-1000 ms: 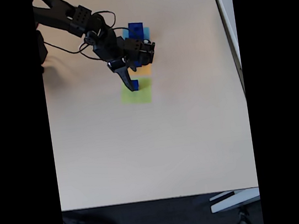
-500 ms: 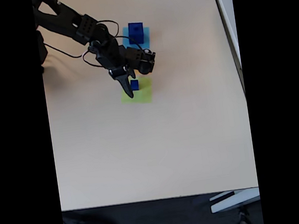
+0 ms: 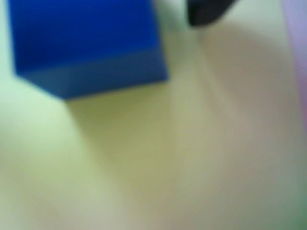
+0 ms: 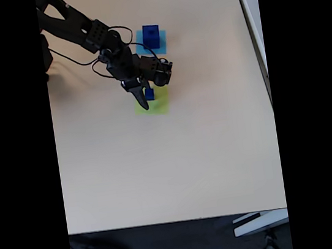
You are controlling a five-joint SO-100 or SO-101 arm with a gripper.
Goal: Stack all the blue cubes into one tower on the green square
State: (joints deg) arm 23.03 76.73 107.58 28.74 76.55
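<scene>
Dark blue and unmarked, a small cube [image 4: 149,94] sits on the pale green square [image 4: 158,106] in the upper middle of the fixed view, the black gripper [image 4: 145,97] spread around it without gripping, a larger blue cube [image 4: 151,36] further up on a light-blue square [image 4: 160,42].

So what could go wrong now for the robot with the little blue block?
1. The gripper hangs right beside the small blue cube on the green square; closing in, a finger might knock it off.
2. The bigger blue cube sits on the light-blue square. Set on the small one, it may well topple.
3. The wrist view is blurry, so aiming is harder.
</scene>
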